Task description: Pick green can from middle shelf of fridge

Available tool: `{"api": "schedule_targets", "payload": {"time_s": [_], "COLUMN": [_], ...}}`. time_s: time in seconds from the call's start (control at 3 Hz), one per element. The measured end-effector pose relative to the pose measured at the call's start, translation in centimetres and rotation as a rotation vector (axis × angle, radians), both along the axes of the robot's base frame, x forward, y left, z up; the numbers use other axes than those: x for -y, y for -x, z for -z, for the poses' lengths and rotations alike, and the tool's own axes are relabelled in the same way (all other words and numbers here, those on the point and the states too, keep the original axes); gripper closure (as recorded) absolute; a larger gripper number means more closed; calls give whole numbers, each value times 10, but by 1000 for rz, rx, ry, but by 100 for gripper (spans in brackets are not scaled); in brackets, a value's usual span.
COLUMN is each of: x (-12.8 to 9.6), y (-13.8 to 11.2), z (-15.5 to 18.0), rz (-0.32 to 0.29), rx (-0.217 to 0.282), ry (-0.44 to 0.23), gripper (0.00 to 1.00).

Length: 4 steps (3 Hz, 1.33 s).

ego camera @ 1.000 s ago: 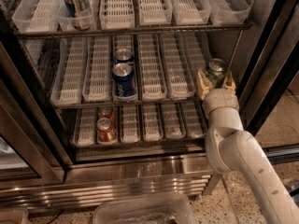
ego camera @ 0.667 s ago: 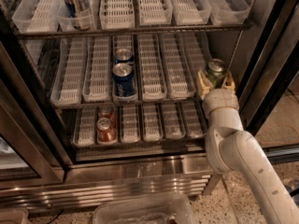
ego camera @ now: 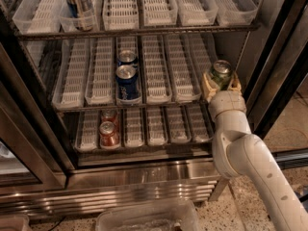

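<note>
The green can (ego camera: 221, 73) stands upright between the two fingers of my gripper (ego camera: 221, 83), which is shut on it. It is held at the right end of the middle shelf (ego camera: 154, 69), at the right side of the rightmost white lane and level with it. The fridge (ego camera: 144, 177) stands open, with its stainless-steel base below. Two blue cans (ego camera: 127, 78) sit one behind the other in the shelf's third lane from the left.
Two red cans (ego camera: 109, 131) sit on the bottom shelf. A tall can (ego camera: 79, 4) stands in a clear bin on the top rack. The dark door frame (ego camera: 276, 66) is just right of my arm. A clear plastic container (ego camera: 149, 218) lies on the floor in front.
</note>
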State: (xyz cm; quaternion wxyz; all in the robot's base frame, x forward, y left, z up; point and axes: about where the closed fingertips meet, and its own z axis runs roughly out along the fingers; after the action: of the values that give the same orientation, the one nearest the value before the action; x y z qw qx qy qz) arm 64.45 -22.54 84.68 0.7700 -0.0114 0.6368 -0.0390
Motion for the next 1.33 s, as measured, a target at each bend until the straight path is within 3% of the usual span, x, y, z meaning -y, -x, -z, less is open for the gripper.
{"api": "schedule_targets", "payload": {"time_s": [0.67,1.0,1.33], "x": [2,-3,-8], "y": [3,13,27], "z": [-55,-73,-74], "rz": [-52,-113,-213], "rx": [117,149,129], "ry": [7,48,99], "gripper": [100,100,100]}}
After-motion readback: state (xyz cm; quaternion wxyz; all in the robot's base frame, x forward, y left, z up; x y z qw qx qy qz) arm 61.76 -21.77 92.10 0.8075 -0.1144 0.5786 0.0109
